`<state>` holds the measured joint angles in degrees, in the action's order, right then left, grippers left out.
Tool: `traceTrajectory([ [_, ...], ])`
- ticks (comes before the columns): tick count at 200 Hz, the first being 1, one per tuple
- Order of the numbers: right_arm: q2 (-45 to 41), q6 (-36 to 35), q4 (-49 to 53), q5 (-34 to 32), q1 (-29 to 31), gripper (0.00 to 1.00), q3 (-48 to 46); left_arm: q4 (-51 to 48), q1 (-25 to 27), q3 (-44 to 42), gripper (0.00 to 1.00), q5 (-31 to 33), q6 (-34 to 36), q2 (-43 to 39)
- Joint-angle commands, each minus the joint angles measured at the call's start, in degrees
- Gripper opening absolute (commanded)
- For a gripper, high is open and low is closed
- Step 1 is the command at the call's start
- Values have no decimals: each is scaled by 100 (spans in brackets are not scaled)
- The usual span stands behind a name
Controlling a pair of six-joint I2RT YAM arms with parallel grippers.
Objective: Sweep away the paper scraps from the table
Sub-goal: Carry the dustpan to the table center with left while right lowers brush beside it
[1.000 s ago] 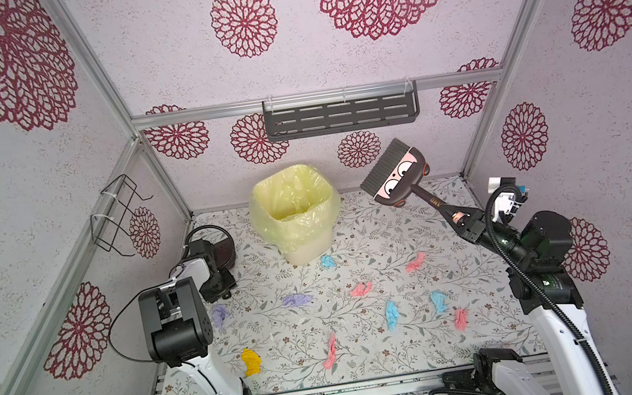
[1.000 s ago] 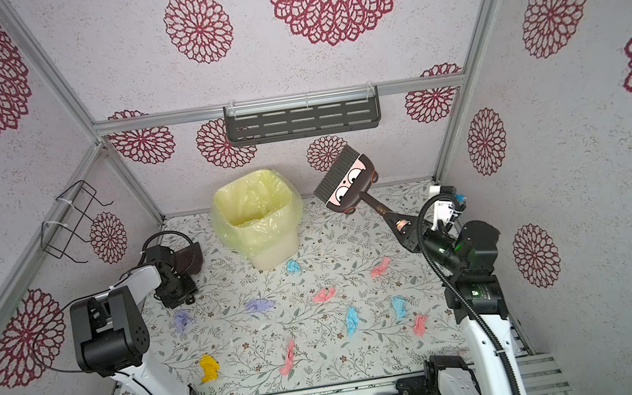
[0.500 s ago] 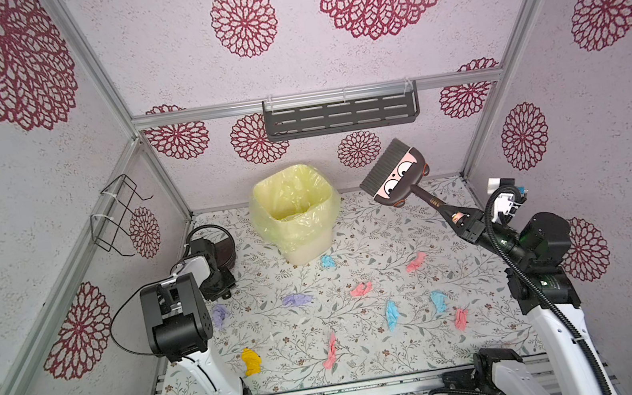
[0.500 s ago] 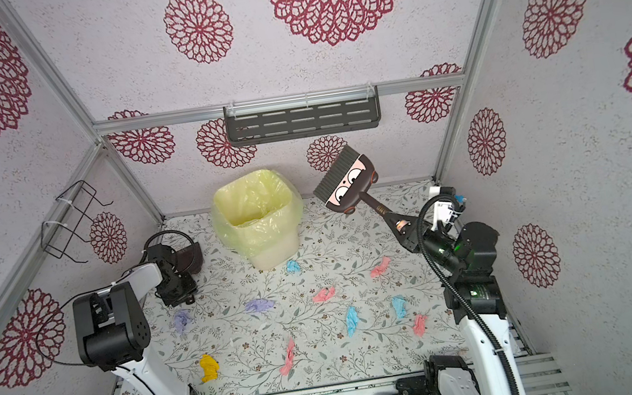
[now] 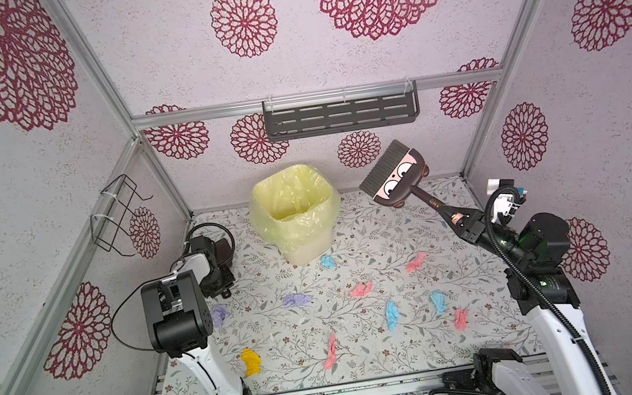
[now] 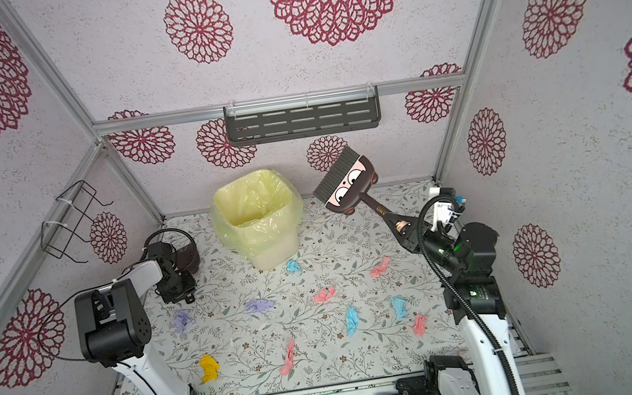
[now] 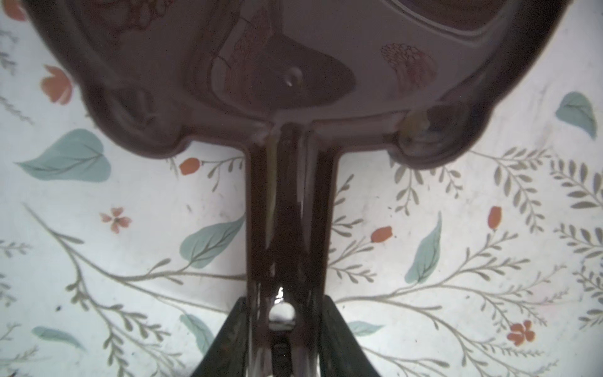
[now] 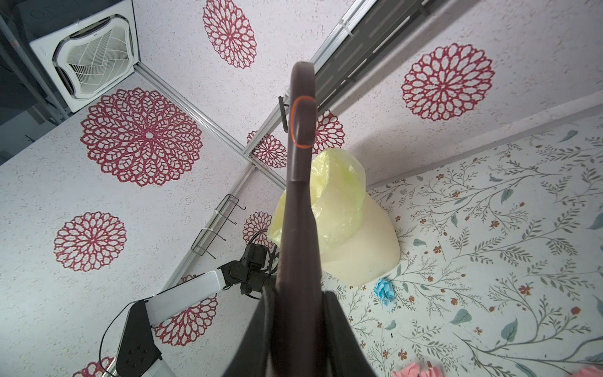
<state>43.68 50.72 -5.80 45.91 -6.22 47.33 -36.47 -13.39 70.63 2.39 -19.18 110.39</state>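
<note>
Both top views: bright, even, diffuse light from overhead. I note only faint, soft shadows on the table [image 5: 375, 240], beside the lined bin [image 5: 294, 218] and under the arms. Focus is crisp from edge to edge and colours are clean.

Left wrist view: dimmer, with a cool cast and soft overall. The glossy dustpan [image 7: 293, 65] across the upper frame mirrors the walls and shows small glints. Its handle blurs at bottom centre.

Right wrist view: well lit, with wide-angle stretch toward the corners. The brush [image 8: 298, 228] running up the centre is out of focus, and the upper left corner is dark.
</note>
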Motion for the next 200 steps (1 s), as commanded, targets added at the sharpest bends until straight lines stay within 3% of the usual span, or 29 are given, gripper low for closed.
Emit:
traceTrajectory([
  [1, -123, 61, -525, 85, -29, 0, 88, -40, 23, 40, 31, 19, 107, 158],
  [88, -104, -92, -281, 51, -28, 0, 153, 24, 59, -83, 16, 11, 5, -128],
  [166, -40, -231, 30, -45, -33, 0, 266, -334, 187, -261, 12, 195, -44, -1820],
  [200, 34, -738, 813, -267, -37, 0, 602, -678, 468, -312, 11, 358, -55, -2645],
])
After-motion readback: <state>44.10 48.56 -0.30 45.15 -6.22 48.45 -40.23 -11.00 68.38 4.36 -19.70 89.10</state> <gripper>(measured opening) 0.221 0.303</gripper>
